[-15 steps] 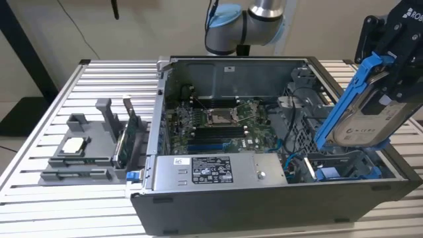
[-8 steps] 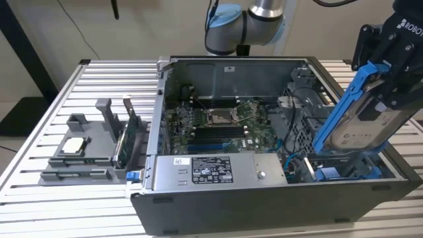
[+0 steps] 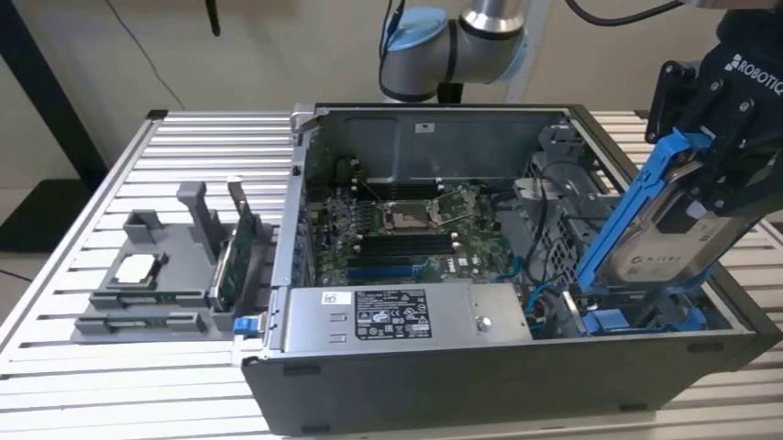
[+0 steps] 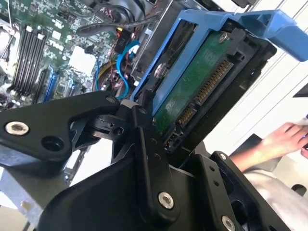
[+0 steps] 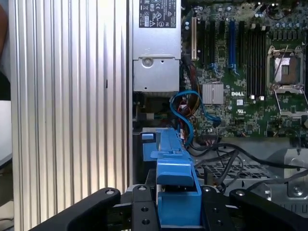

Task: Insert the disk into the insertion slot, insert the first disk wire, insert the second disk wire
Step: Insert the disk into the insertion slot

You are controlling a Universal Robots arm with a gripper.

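The disk (image 3: 667, 229), silver-grey in a bright blue carrier, hangs tilted steeply over the right end of the open computer case. My gripper (image 3: 707, 170) is shut on its upper part. Its lower end reaches down close to the insertion slot (image 3: 643, 321), a bay with blue rails in the case's near right corner; I cannot tell if they touch. The second wrist view shows the disk's green circuit board (image 4: 197, 91) and connector between the black fingers (image 4: 144, 144). In the first wrist view the carrier's blue edge (image 5: 175, 178) sits between the fingers. Thin blue wires (image 5: 185, 113) curl inside the case beside the bay.
A grey box with a large black label fills the case's front beside the bay, and the motherboard (image 3: 404, 229) lies behind it. A grey fixture (image 3: 159, 275) with parts stands on the slatted table (image 3: 135, 367) at the exterior view's left. A person's hand (image 4: 284, 139) is on the near side of the case.
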